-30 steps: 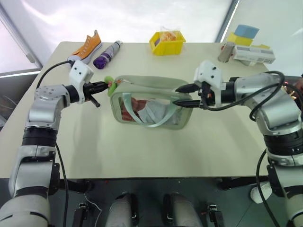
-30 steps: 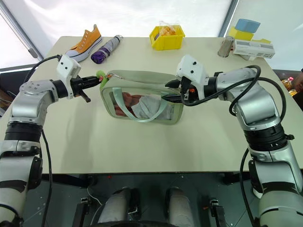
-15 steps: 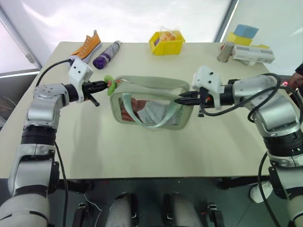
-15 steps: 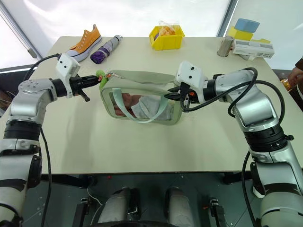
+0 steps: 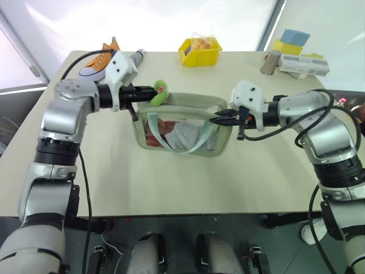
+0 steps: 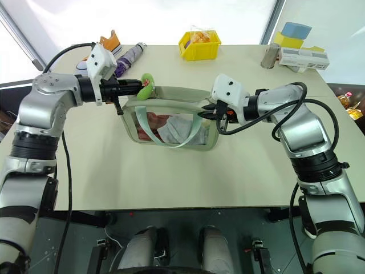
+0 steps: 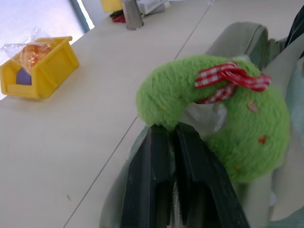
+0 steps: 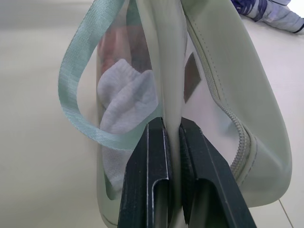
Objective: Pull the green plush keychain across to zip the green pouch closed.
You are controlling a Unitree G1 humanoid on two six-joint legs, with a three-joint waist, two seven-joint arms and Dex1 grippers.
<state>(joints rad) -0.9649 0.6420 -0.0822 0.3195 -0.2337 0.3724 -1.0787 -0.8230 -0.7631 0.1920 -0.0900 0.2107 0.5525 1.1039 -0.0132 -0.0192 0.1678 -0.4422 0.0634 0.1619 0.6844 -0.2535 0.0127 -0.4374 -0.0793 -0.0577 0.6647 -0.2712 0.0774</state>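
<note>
Step in hand: zip pull begun. My left end effector [image 5: 142, 93] grips the green plush keychain [image 5: 159, 92] at the green pouch [image 5: 182, 123]'s left end; my right end effector [image 5: 219, 119] pinches the pouch's right end fabric. Next, I judge: steady pull rightward along the zipper.

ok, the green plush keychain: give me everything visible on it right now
The green plush keychain is a bright lime-green, fuzzy, ring-shaped plush with a red-and-white gingham ribbon bow and small pink-red spots. It looks soft and stuffed. The left end effector is shut on its lower edge, the two black fingers pinching the plush. It is lifted clear of the table, at the top left corner of the green pouch, over the zipper end. The link to the zipper pull is hidden.
</note>
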